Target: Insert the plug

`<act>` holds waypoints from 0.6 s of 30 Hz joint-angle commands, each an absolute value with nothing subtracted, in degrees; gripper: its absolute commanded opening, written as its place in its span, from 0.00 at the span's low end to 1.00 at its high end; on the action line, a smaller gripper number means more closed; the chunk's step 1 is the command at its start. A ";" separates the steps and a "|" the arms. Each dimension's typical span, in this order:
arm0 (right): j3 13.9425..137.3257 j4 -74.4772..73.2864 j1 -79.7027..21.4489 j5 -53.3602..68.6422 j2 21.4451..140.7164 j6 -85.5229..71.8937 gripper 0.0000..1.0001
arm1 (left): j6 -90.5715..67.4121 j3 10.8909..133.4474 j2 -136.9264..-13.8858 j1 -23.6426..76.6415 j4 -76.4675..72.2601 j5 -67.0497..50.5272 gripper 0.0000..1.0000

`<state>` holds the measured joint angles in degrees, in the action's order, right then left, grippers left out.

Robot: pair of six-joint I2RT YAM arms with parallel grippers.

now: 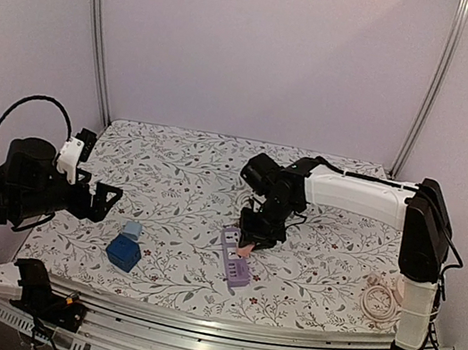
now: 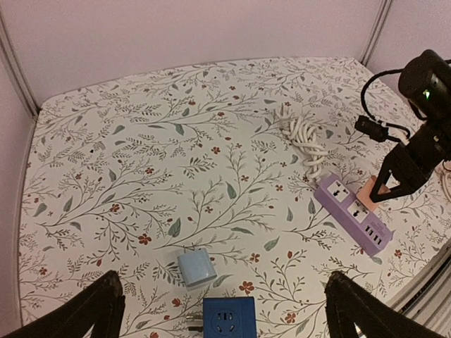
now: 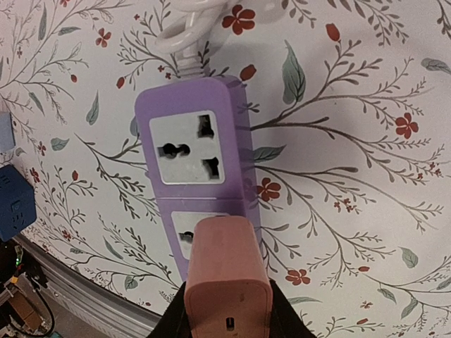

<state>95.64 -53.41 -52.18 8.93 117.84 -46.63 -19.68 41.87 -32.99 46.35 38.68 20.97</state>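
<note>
A pink plug (image 3: 227, 274) sits between the black fingers of my right gripper (image 3: 227, 320), which is shut on it. It hovers over the second socket of the purple power strip (image 3: 197, 151), hiding most of that socket. From above, the right gripper (image 1: 252, 237) holds the pink plug (image 1: 244, 249) at the purple power strip (image 1: 236, 257) in mid-table. The left wrist view shows the pink plug (image 2: 366, 191) on the power strip (image 2: 352, 211) at right. My left gripper (image 1: 103, 199) hangs open at the left, above the mat, with nothing in it.
A light blue cube adapter (image 2: 195, 267) and a dark blue socket cube (image 2: 229, 318) lie below the left gripper. The strip's white coiled cable (image 2: 306, 137) lies behind it. A white cable coil (image 1: 381, 301) lies at the right edge.
</note>
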 commanded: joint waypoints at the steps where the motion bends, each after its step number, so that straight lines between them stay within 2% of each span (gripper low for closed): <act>1: 97.87 -57.22 -53.36 6.30 119.76 -45.27 0.00 | -19.24 40.89 -32.39 45.73 38.32 20.72 1.00; 18: 107.86 -69.34 -56.48 -2.49 127.62 -48.05 0.00 | -19.38 40.70 -32.41 45.71 38.37 21.11 1.00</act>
